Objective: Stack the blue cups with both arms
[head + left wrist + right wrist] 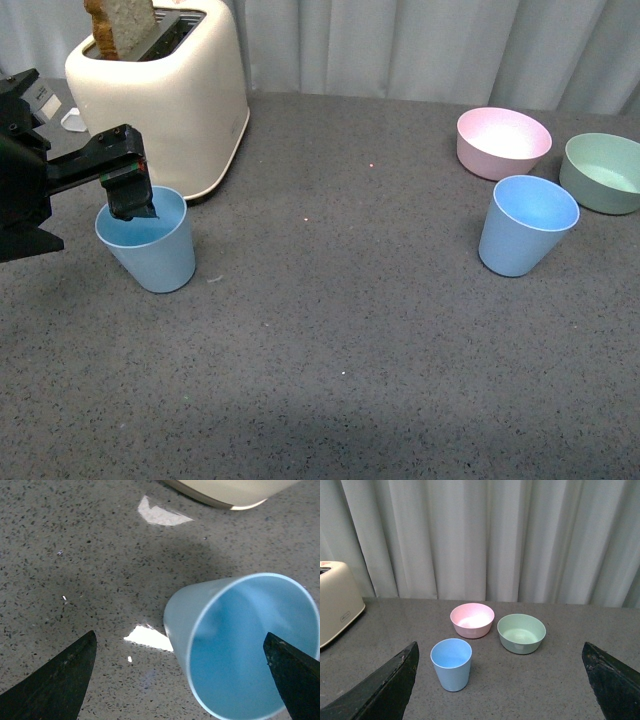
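One blue cup (pixel 150 245) stands upright at the left, just in front of the toaster. My left gripper (pixel 80 215) is open at this cup. One finger (pixel 128 190) reaches over its rim and the other is outside, toward the left. In the left wrist view the cup (pixel 240 640) fills the right side, and the near wall lies between the open jaws of the left gripper (pixel 180 680). The second blue cup (pixel 527 225) stands upright at the right. My right gripper (pixel 502 680) is open and empty, well back from that cup (pixel 451 664), and does not show in the front view.
A cream toaster (pixel 160 100) with a slice of bread in it stands at the back left, close behind the left cup. A pink bowl (pixel 503 142) and a green bowl (pixel 603 172) sit behind the right cup. A grey curtain hangs along the table's far edge.
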`<state>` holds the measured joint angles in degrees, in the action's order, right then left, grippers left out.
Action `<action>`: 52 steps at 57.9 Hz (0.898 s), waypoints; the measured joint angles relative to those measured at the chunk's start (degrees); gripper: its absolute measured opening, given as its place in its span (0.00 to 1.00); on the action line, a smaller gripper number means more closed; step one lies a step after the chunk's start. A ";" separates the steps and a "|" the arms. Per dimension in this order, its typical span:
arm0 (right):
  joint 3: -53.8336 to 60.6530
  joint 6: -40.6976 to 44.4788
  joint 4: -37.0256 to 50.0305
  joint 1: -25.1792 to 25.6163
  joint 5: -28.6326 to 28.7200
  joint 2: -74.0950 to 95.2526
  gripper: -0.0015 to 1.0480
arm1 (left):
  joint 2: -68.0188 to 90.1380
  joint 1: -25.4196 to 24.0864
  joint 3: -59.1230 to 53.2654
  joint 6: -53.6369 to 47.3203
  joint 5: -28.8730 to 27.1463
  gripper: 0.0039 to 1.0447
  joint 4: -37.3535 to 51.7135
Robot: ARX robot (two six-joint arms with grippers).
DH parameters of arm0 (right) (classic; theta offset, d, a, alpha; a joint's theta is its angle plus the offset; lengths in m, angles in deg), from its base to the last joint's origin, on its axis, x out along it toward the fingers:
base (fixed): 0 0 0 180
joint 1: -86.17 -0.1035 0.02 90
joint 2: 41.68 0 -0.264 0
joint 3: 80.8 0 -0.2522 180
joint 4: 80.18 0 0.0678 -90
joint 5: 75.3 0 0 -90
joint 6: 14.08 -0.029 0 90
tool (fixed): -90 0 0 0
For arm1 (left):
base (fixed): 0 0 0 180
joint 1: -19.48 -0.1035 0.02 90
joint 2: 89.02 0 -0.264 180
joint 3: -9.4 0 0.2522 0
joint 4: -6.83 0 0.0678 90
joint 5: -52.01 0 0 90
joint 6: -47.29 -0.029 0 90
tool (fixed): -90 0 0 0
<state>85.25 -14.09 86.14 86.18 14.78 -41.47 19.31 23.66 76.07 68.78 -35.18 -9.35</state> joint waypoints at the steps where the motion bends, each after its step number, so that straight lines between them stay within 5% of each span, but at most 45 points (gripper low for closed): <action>1: 0.00 0.00 0.00 0.00 0.00 0.00 0.91 | 0.39 -0.07 0.33 0.42 -0.02 0.94 -0.35; 9: 0.00 0.00 0.00 0.00 0.00 0.00 0.91 | 1.77 -0.07 1.73 2.60 -0.11 0.90 -2.73; 42: 0.00 0.00 0.00 0.00 0.00 0.00 0.91 | 2.38 0.35 3.48 5.35 0.57 0.04 -6.25; 52: 0.00 0.00 0.00 0.00 0.00 0.00 0.91 | 1.70 1.68 3.69 5.09 0.17 0.03 -7.48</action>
<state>85.25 -14.09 86.14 86.18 14.78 -41.47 21.02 25.34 79.76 73.88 -35.00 -16.82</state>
